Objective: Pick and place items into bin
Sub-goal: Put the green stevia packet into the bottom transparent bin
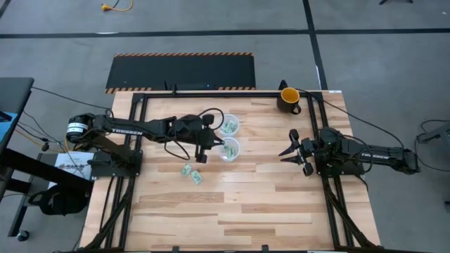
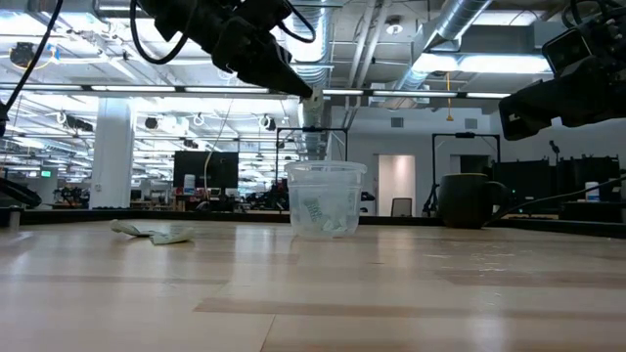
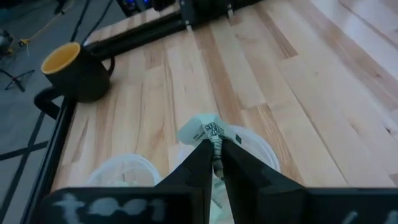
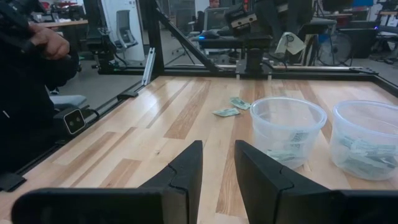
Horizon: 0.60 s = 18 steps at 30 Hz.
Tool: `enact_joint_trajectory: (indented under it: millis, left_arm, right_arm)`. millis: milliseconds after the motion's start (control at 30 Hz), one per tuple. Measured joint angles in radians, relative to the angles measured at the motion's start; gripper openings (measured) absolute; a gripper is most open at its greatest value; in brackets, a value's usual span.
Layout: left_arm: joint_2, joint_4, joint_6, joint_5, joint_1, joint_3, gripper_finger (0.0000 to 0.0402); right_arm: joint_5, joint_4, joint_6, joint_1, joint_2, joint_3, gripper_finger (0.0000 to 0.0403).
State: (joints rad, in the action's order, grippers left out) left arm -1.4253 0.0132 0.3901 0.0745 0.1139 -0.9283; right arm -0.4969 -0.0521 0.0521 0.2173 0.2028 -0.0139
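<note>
Overhead, the left gripper (image 3: 212, 163) pinches a crumpled green-and-white packet (image 3: 202, 129) above a clear plastic tub (image 1: 229, 149), while the right gripper (image 1: 294, 152) waits partly open.

Open industrial lab: exposed ceiling ducts (image 2: 460, 29), office chair (image 4: 126, 32), concrete floor (image 1: 394, 63).

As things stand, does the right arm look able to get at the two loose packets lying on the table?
Probably not easily. The packets lie beyond the two plastic cups from the open right end effector, nearer the left end effector, which holds a packet.

Two cups (image 1: 230, 149) mid-table, mug (image 1: 289, 100) behind
</note>
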Motion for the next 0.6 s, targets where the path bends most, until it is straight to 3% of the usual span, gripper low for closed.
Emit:
enact_joint_trajectory:
  millis: [333,600]
  left_arm:
    - [-0.108,-0.078,-0.008,0.001,0.000,0.001,0.0069]
    - [-0.116,-0.090,-0.009,-0.005,0.000,0.001,0.0098]
  right_arm:
    - [0.000,0.000,0.000,0.000,0.000,0.000,0.0087]
    - [0.000,0.000,0.000,0.000,0.000,0.000,0.0087]
